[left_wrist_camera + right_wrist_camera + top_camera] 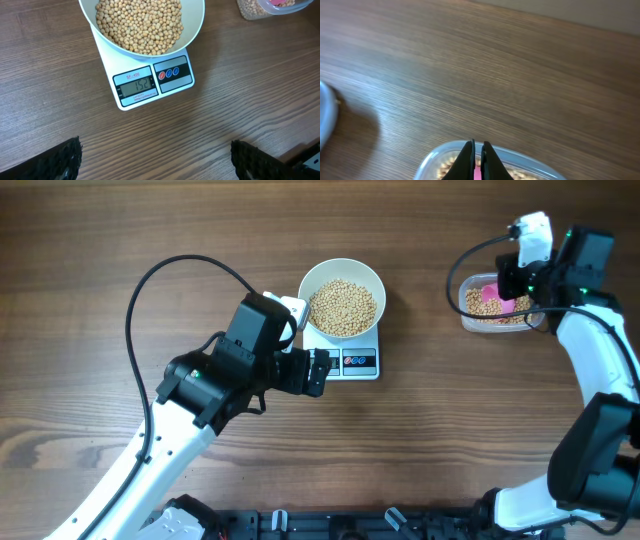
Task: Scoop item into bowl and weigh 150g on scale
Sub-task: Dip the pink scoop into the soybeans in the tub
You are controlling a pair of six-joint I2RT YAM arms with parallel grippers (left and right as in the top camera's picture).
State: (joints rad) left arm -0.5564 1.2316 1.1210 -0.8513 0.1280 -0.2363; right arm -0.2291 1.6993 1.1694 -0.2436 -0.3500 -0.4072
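- Claw of left gripper (pixel 325 372): spread wide, empty, parked just beside scale (pixel 150 85), probably to keep display readable.
- Count: one scale, one bowl (pixel 194 25) seated on it for weighing; display showing 152.
- Beans (pixel 140 22): heaped in bowl, too many to count; more in one clear tub (pixel 466 308).
- Right gripper (pixel 477 160): pinched shut above tub, over one pink scoop (pixel 490 298); grip on it not discernible.

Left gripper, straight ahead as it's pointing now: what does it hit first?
The left gripper likely meets the scale at its display end; if tilted down, the table first. Height unclear.
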